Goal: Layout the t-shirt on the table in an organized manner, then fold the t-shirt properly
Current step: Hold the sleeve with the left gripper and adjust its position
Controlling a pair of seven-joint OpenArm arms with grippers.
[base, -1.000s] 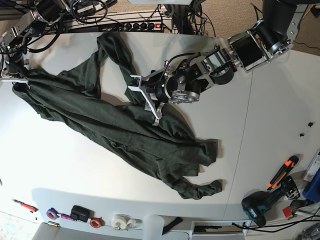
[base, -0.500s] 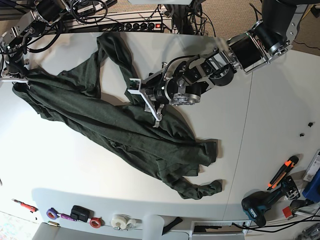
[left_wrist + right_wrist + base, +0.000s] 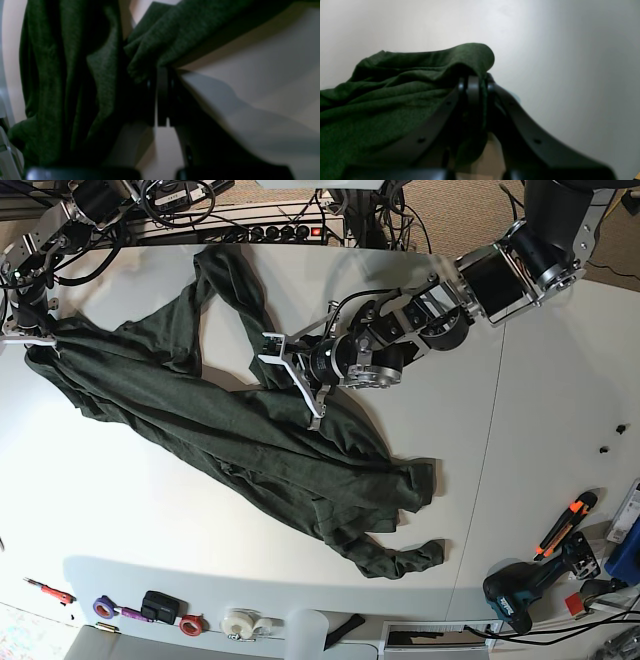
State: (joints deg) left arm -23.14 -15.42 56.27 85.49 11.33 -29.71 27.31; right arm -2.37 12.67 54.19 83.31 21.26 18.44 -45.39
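**Right claw clamped on shirt, layout not done**

Left claw: jaws closed over the t-shirt near its upper middle edge. Left wrist view shows the fabric bunched right at the jaws; can't tell if they grip any of it, or more than 1 layer.

Right claw: closed on the shirt's far corner at the table edge. Right wrist view shows cloth draped over and between the jaws.

Shirt: lies diagonally across the table as a twisted, rumpled band, 1 strip running up toward the back edge, hem end bunched near the front. Not flat, no fold started.

Risks:
- If the left claw picks up 2 layers, pulling outward drags the whole bundle instead of opening it.
- With both claws gripping, pulling them apart along the twist tightens the rope shape rather than spreading it.
- Thin pinch on knit: a fast lift could slip the fabric out.
- Right grip sits at the table edge; slack there could slide cloth off.

Vs 1 s ago: left claw was about half open over the same spot, now closed. Right claw and shirt layout unchanged.
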